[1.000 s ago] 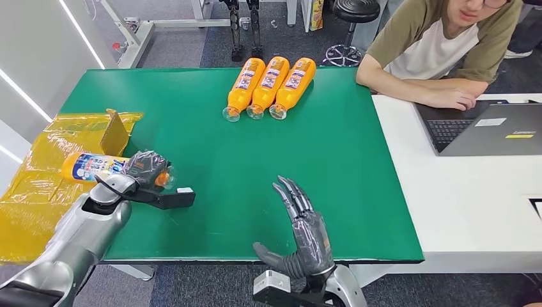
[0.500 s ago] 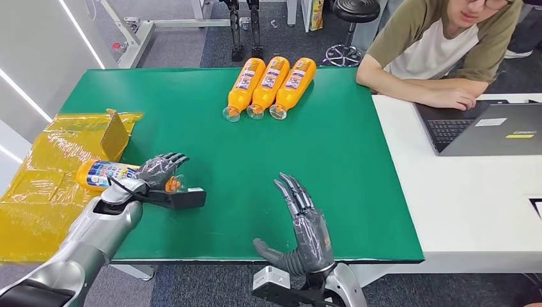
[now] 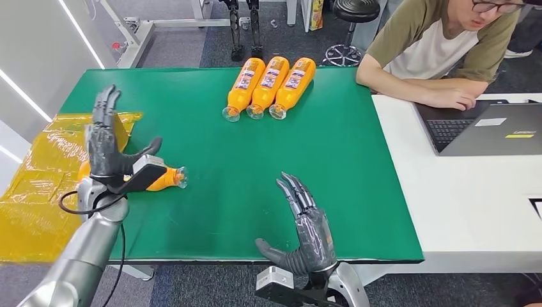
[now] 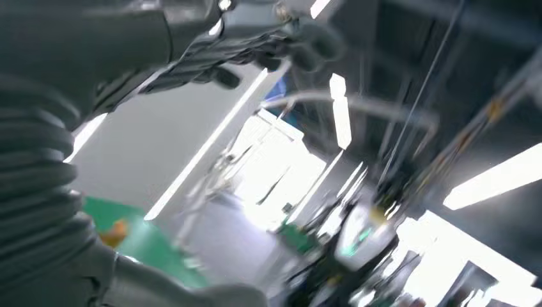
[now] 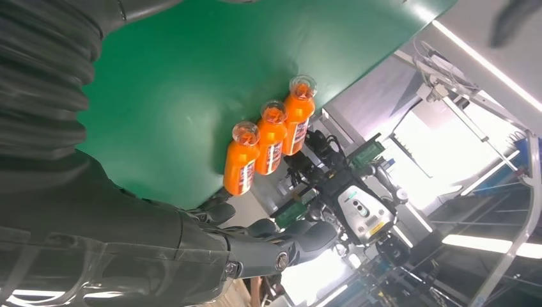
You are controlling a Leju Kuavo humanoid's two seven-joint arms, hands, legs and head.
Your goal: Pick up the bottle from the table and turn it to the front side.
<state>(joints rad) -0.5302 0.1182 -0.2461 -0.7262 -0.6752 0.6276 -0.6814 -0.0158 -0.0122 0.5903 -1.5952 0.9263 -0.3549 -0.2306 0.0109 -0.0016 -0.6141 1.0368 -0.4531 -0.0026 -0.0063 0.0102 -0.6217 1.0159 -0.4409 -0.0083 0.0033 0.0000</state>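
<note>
The bottle (image 3: 163, 180) lies on its side at the left edge of the green table (image 3: 345, 166), its clear cap end pointing right toward the table's middle and its body partly hidden behind the left wrist. No hand holds it.

The left hand (image 3: 105, 144) is raised above the bottle, palm upright, its fingers (image 3: 102, 105) straight and apart, pointing away from the robot, with the thumb (image 3: 146, 149) spread out to the right — nothing is in it. In the left wrist view the picture is blurred; dark fingers (image 4: 211, 67) stretch out against a bright room, and a strip of green table shows beneath.

The right hand (image 3: 305, 230) hovers over the near edge of the table, fingers (image 3: 295, 195) extended and slightly spread, thumb (image 3: 271, 252) out to the left, holding nothing.

At the far side of the table 3 orange bottles (image 3: 270, 86) lie side by side, touching, caps toward the robot; the right wrist view shows the same row (image 5: 271, 144) on the green surface.

A piece of cardboard covered in yellow tape lies on the left part of the table, partly under the bottle. To the right stands a white table (image 3: 460, 211) with an open laptop (image 3: 492, 128) — a person (image 3: 441, 45) sits behind it, forearms resting on the table edge.
</note>
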